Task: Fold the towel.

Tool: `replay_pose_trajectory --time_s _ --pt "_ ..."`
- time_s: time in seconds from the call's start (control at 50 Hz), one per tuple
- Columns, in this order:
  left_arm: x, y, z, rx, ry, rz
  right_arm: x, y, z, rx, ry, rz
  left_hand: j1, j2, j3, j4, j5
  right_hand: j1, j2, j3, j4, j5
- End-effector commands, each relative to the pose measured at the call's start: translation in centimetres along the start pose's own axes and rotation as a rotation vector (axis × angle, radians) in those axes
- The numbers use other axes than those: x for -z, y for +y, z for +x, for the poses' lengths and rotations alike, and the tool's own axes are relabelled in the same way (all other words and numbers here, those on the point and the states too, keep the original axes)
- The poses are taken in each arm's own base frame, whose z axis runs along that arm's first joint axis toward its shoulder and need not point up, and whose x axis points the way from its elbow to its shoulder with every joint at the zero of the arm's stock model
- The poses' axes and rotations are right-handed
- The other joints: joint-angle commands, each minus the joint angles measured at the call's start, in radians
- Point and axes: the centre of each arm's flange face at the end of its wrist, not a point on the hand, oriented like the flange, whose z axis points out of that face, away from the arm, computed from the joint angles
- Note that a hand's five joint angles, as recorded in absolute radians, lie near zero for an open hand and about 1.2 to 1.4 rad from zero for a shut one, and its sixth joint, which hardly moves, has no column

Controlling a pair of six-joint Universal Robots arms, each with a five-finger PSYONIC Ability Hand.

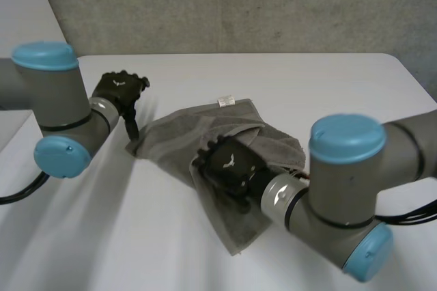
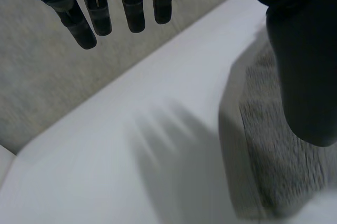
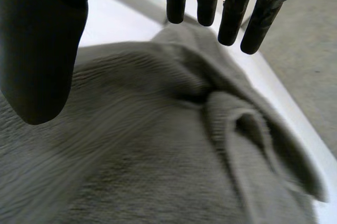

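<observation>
Operator: Where does the towel [image 1: 174, 134] lie?
Technician: It lies on the table [image 1: 321, 79], near the middle, with its label [image 1: 226, 102] at the far edge.
Operator: Where do the hands stand?
Technician: The left hand [image 1: 119, 89] stands at the towel's left corner, its thumb above the towel's edge. The right hand [image 1: 229, 164] sits over the towel's middle, and a raised fold lies beyond its fingertips.

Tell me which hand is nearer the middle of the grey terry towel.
Right. The right hand is over the middle of the towel; the left hand is beside one corner.
</observation>
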Motion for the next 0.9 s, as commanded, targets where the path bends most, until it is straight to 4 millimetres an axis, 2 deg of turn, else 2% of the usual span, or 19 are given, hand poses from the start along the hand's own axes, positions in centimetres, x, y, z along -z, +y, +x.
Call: replay_pose_trajectory --time_s 0.02,0.12,0.16,0.18,0.26,0.38,0.42,0.44,0.54,0.56,0.58,0.6,0.64,0.66,0.7,0.8,0.82,0.86,0.9 --pt "-1.3 2.7 0.9 -0.001 0.024 -0.064 -0.8 1.1 -1.8 0.027 -0.026 -0.004 -0.064 -0.06 -0.046 -0.066 -0.193 0.029 0.011 0.021 0.006 0.031" --pt "-1.6 3.7 1.3 -0.001 0.032 -0.092 -1.2 1.8 -2.1 0.021 -0.028 -0.023 0.15 0.155 0.169 0.148 0.022 0.279 0.261 0.271 0.256 0.281" --pt "-1.5 3.9 1.3 0.0 0.033 -0.1 -1.4 2.1 -1.5 0.021 0.003 -0.035 0.521 0.525 0.539 0.519 0.393 0.602 0.585 0.594 0.58 0.605" --pt "-1.5 3.9 1.3 0.0 0.033 -0.1 -1.4 2.1 -1.5 0.021 0.003 -0.035 0.523 0.528 0.542 0.521 0.395 0.605 0.587 0.596 0.582 0.607" --pt "-1.4 3.7 1.2 0.008 0.03 -0.096 -1.7 1.7 -0.1 0.008 0.1 -0.022 1.126 1.131 1.145 1.124 0.998 1.166 1.148 1.158 1.144 1.168" --pt "-1.2 3.5 1.2 0.014 0.03 -0.093 -1.4 0.5 2.7 -0.063 0.26 0.02 1.127 1.132 1.146 1.125 0.999 1.167 1.149 1.159 1.145 1.169" --pt "-0.9 2.9 1.1 0.016 0.025 -0.083 -0.4 0.4 6.3 -0.154 0.397 0.026 1.127 1.132 1.146 1.125 0.999 1.167 1.149 1.159 1.145 1.169" --pt "-0.9 2.9 1.1 0.016 0.025 -0.083 -0.4 0.4 6.3 -0.154 0.398 0.026 1.127 1.132 1.146 1.125 0.999 1.167 1.149 1.159 1.145 1.169" --pt "0.3 0.6 0.4 0.019 0.015 -0.039 1.8 0.6 12.2 -0.334 0.613 0.059 1.127 1.132 1.146 1.125 0.999 1.167 1.149 1.159 1.145 1.169" --pt "0.9 -0.4 0.1 0.026 0.009 -0.019 1.8 0.6 12.2 -0.334 0.613 0.059 1.127 1.132 1.146 1.125 0.999 1.167 1.149 1.159 1.145 1.169" --pt "1.5 -1.4 -0.3 0.037 0.001 0.004 2.6 0.9 14.0 -0.365 0.669 0.065 1.127 1.132 1.146 1.125 0.999 1.167 1.149 1.159 1.145 1.169" --pt "1.5 -1.5 -0.3 0.037 0.001 0.005 2.6 0.9 14.0 -0.365 0.67 0.066 1.127 1.132 1.146 1.125 0.999 1.167 1.149 1.159 1.145 1.169" --pt "2.7 -3.3 -1.0 0.077 -0.012 0.05 4.4 1.5 17.4 -0.401 0.766 0.088 1.127 1.132 1.146 1.125 0.999 1.167 1.149 1.159 1.145 1.169" --pt "2.7 -3.4 -1.0 0.078 -0.012 0.05 4.4 1.5 17.4 -0.401 0.767 0.088 1.127 1.132 1.146 1.125 0.999 1.167 1.149 1.159 1.145 1.169" --pt "3.1 -3.9 -1.3 0.097 -0.016 0.065 5.9 2.7 20.3 -0.402 0.857 0.077 1.127 1.132 1.146 1.125 0.999 1.167 1.149 1.159 1.145 1.169" --pt "3.6 -4.3 -1.2 0.121 -0.012 0.074 7.0 4.9 22.9 -0.411 0.926 0.038 1.127 1.132 1.146 1.125 0.999 1.167 1.149 1.159 1.145 1.169" --pt "3.6 -4.3 -1.2 0.121 -0.012 0.074 7.0 4.9 22.9 -0.411 0.926 0.038 1.127 1.132 1.146 1.125 0.999 1.167 1.149 1.159 1.145 1.169" --pt "3.5 -4.0 -1.1 0.12 -0.008 0.067 6.1 8.3 23.0 -0.441 0.921 -0.045 1.127 1.132 1.146 1.125 0.999 1.167 1.149 1.159 1.145 1.169" --pt "3.2 -3.2 -0.7 0.118 0.001 0.045 5.6 9.9 22.9 -0.447 0.915 -0.094 1.127 1.132 1.146 1.125 0.999 1.167 1.149 1.159 1.145 1.169"
